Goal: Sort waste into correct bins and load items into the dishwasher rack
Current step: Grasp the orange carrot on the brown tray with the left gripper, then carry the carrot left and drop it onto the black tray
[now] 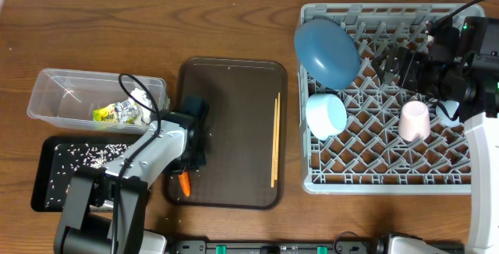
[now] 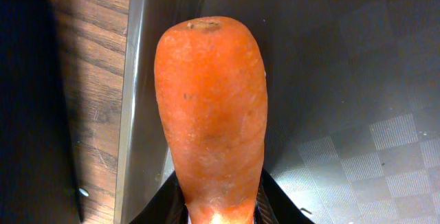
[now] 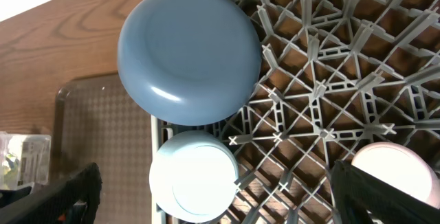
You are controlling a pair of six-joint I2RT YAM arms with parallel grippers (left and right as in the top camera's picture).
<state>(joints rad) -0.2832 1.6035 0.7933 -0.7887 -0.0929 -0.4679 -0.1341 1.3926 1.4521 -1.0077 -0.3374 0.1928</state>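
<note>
Carrot [image 2: 210, 114]: gripped by left gripper [image 1: 186, 173], jutting beyond its fingers.
Spot: tray [image 1: 234, 75] front-left corner, possibly touching.
Right gripper [image 3: 213, 179]: spread wide above rack [image 1: 390, 178].

— Operator, what do I log besides the work pieces?

— Overhead view: a dark brown serving tray [image 1: 230, 90], rectangular with rounded corners, lying flat near the middle of my wooden table [image 1: 156, 20]. From my wrist cameras its floor seems finely chequered, though glare blurs it.
</note>
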